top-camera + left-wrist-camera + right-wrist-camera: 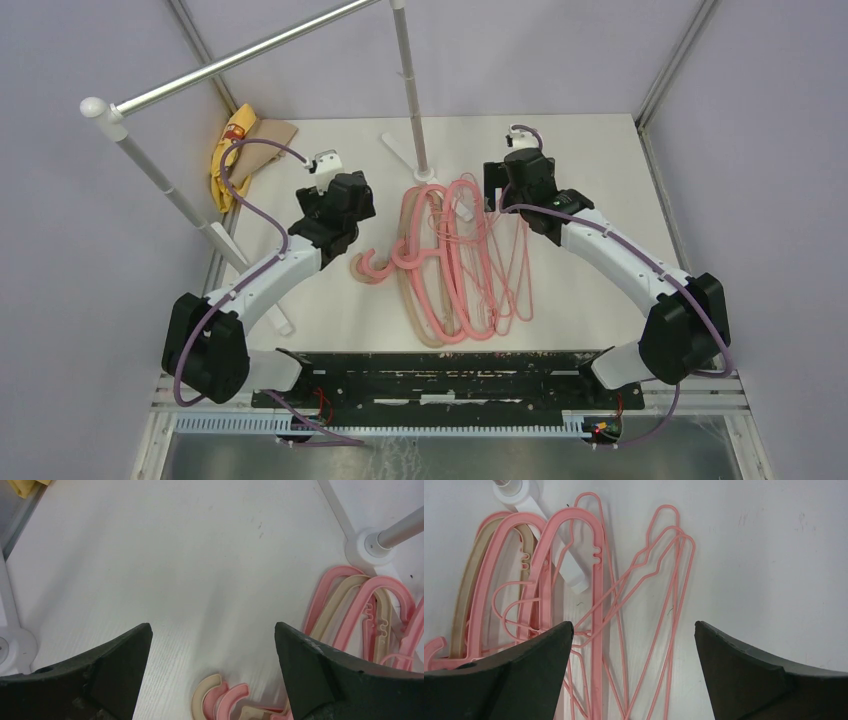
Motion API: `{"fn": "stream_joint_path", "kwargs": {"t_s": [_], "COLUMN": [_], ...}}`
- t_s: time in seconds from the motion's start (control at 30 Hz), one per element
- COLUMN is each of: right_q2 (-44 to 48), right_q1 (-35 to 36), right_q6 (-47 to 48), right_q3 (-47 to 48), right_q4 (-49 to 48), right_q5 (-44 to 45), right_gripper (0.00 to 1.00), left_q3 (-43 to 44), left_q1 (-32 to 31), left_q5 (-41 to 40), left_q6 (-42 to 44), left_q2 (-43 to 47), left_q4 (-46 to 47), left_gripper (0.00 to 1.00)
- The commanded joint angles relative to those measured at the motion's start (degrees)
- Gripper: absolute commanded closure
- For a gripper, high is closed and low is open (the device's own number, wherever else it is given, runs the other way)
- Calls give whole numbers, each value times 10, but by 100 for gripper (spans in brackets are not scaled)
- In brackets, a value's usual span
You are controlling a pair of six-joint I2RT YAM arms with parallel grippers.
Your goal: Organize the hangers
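A pile of hangers [450, 260] lies flat on the middle of the white table. It holds thick pink plastic hangers [440, 290], thin pink wire hangers [515, 270] on the right, and a beige hanger whose hook [362, 270] sticks out left. My left gripper [350, 225] hovers open and empty left of the pile. In the left wrist view [212, 645] the beige and pink hooks [220, 695] lie just below its fingers. My right gripper [515, 195] is open and empty over the pile's far right. In the right wrist view [634, 640] the wire hangers [671, 657] run between its fingers.
A silver rail [240, 55] crosses the back left on two posts. One post [410, 90] stands behind the pile, and its white foot [564, 565] lies under the hangers. The other post [170, 190] stands at the left edge. Yellow and tan cloth [240, 150] lies at the back left.
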State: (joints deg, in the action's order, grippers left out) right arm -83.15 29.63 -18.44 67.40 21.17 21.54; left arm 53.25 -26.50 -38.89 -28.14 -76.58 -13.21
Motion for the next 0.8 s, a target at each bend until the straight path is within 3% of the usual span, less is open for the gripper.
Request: {"fn": "stream_joint_path", "kwargs": {"t_s": [0.0,0.37,0.7,0.77], "right_q2": [13,28,24,26], "right_q1": [2,2,2,3], "right_q6": [-7,5,14,12], "right_q3": [9,-17,-25,-34], "right_q4": [-10,-31,-21,-23], "right_q5": [19,22,-5,-21], "right_gripper": [0,0,0,4], "left_q3": [26,15,-57,-55], "left_q1": [-4,-4,-3,-3], "left_q5": [-26,35,120,121], "left_q6": [-8,53,85,81], "left_q2": [3,17,91,86], "left_q4": [-3,5,78,66], "left_gripper": [1,1,1,1]}}
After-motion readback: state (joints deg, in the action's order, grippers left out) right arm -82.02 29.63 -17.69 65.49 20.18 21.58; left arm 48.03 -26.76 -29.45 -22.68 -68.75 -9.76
